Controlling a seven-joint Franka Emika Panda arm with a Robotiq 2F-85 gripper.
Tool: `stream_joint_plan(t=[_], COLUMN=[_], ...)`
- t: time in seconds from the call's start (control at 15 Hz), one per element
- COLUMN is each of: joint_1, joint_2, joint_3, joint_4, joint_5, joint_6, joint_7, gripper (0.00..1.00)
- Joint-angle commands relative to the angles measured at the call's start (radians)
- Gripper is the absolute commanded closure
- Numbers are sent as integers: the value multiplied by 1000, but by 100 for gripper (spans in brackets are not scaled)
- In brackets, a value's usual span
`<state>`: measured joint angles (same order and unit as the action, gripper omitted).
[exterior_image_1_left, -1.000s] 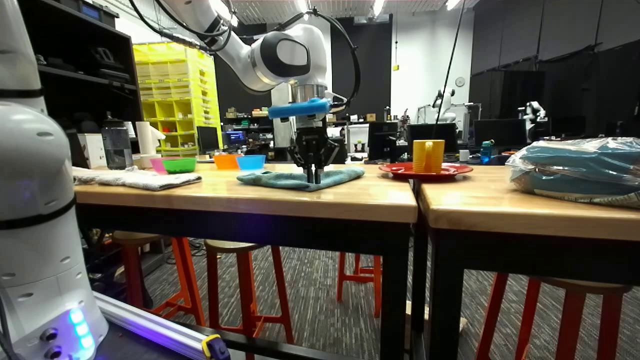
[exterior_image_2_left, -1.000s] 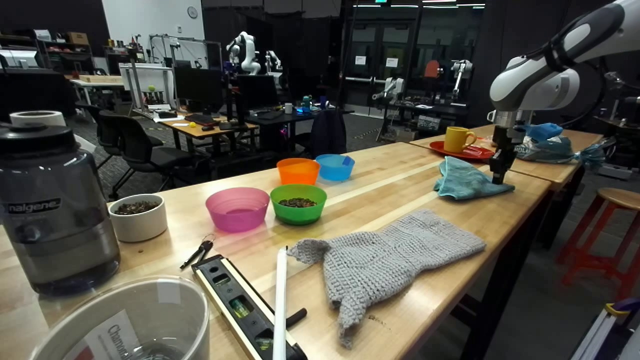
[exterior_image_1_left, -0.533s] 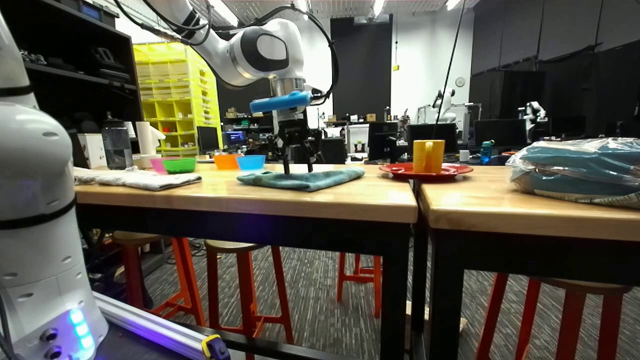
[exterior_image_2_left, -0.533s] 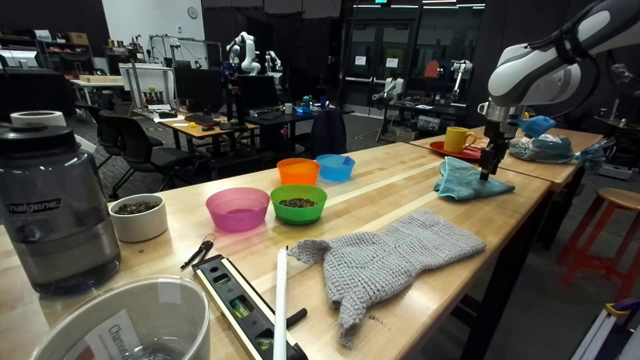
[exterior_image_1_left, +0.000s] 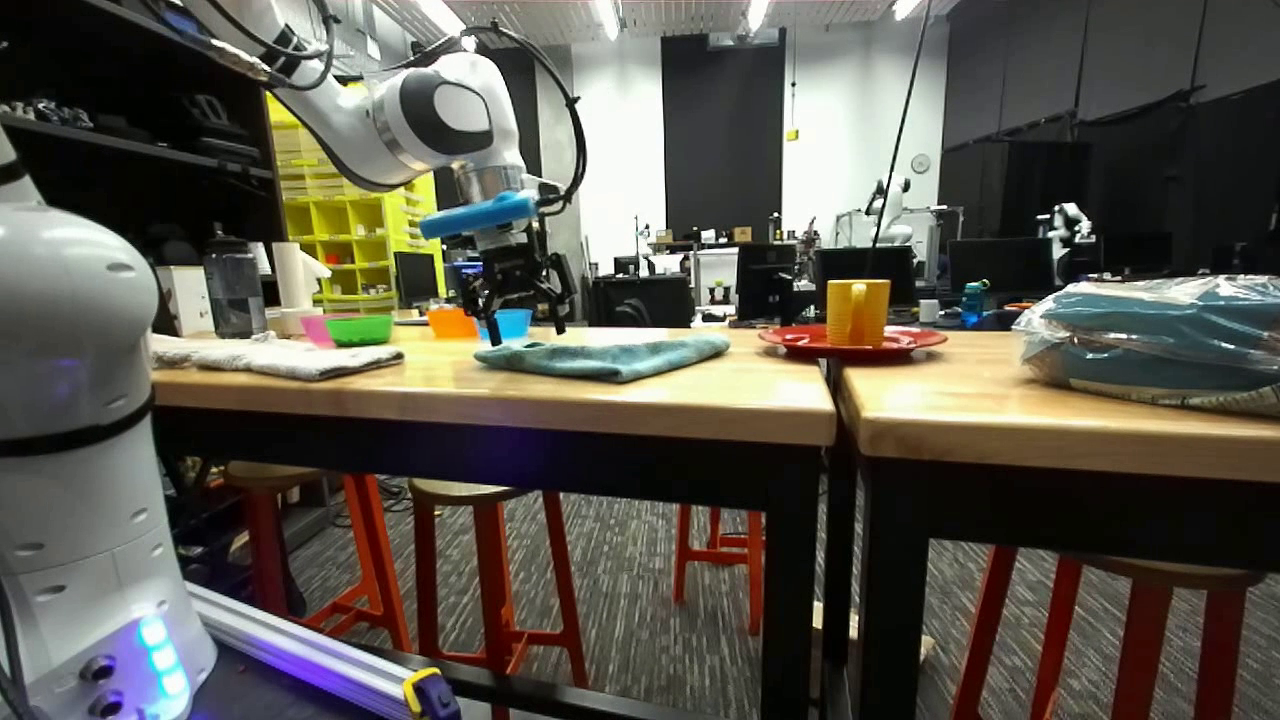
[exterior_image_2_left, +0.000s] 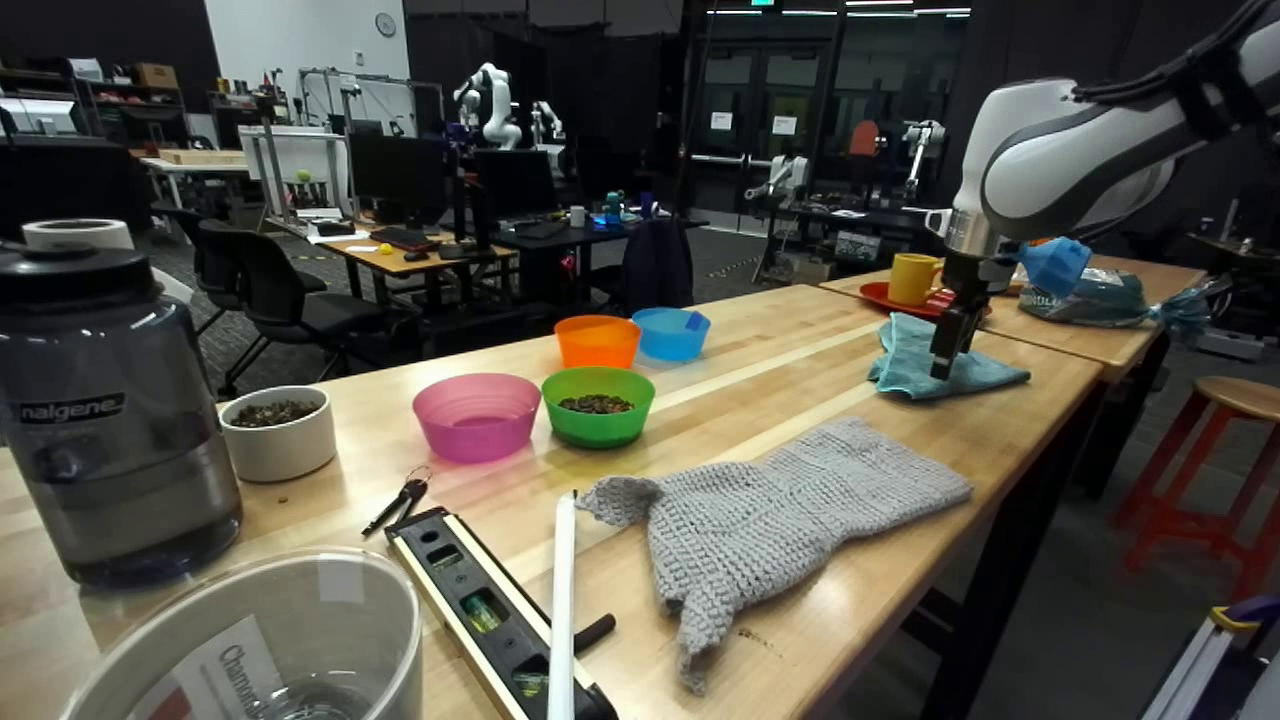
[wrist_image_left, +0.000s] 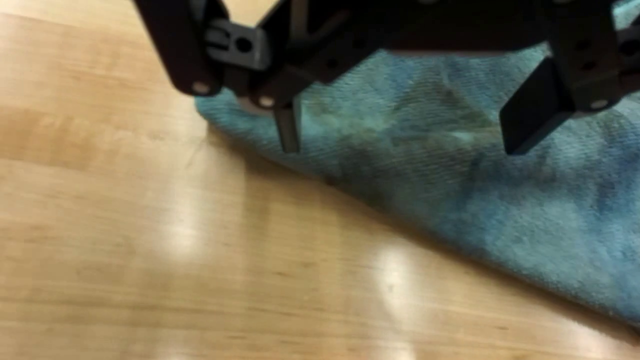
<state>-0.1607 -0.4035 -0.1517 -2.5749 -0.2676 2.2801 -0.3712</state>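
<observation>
Teal towel (exterior_image_1_left: 640, 358) lay folded on the light wooden tabletop (exterior_image_2_left: 740, 390), close to its long edge. Wood glossy; bright patches of reflected light showed beside the towel in the wrist view. Grey knitted cloth (exterior_image_2_left: 800, 500) lay crumpled on the same top, well apart from the towel. Pink bowl (exterior_image_2_left: 475, 425), green bowl (exterior_image_2_left: 600, 425), orange bowl (exterior_image_2_left: 597, 342) and blue bowl (exterior_image_2_left: 672, 335) stood grouped toward the opposite long edge. Second table (exterior_image_1_left: 1000, 400) adjoined across a narrow gap; it bore a red plate (exterior_image_1_left: 915, 340) with a yellow mug (exterior_image_1_left: 857, 312) on it. Room: grey striped carpet (exterior_image_1_left: 640, 600), red-legged stools (exterior_image_1_left: 465, 491), yellow bin rack (exterior_image_1_left: 335, 225).

Arm (exterior_image_1_left: 440, 115) stretched out over the tabletop, wrist bent, gripper (wrist_image_left: 402, 145) pointing down at the towel with a slight tilt. Its jaws were spread wide and held nothing. Whether it brushed the towel could not be told, the wrist view being blurred.
</observation>
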Motion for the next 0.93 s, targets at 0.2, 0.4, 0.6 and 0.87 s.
stream_joint_plan(t=[0.2, 0.4, 0.6, 0.87], joint_1=[83, 99, 108, 110], joint_2=[-144, -148, -134, -106], joint_3=[65, 83, 92, 110], joint_4=[-72, -77, -95, -128], joint_5=[-7, -18, -26, -43], joint_6=[8, 10, 41, 156], joint_7=[40, 57, 59, 69], gripper=[0, 0, 0, 0])
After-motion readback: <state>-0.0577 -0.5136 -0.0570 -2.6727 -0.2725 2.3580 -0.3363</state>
